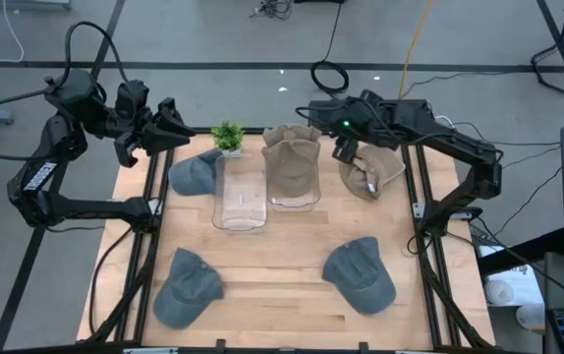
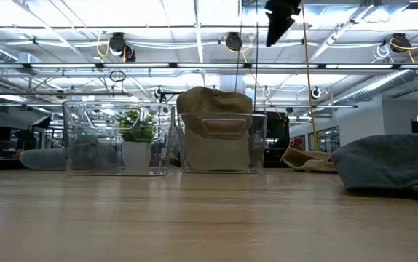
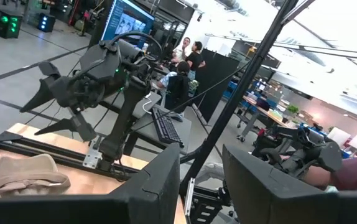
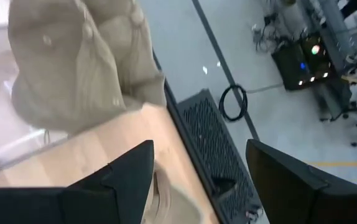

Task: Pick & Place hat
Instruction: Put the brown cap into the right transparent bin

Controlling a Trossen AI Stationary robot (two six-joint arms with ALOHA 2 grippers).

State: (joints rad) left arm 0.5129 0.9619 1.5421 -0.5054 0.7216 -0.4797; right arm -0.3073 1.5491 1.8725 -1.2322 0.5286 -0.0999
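Wooden surface point(image 1: 282, 295) holding two clear bins side by side at the back. Tan hats point(image 1: 291, 160) fill the right bin point(image 1: 293, 199); the left bin point(image 1: 240, 197) looks empty. Another tan hat point(image 1: 372, 172) lies just right of the bins, directly below the right claw point(image 1: 343, 147), which hangs above it with fingers spread and nothing held. Grey caps sit at back left point(image 1: 194, 172), front left point(image 1: 186, 288) and front right point(image 1: 360, 275). The left claw point(image 1: 176, 126) waits off the back left corner, partly open, empty.
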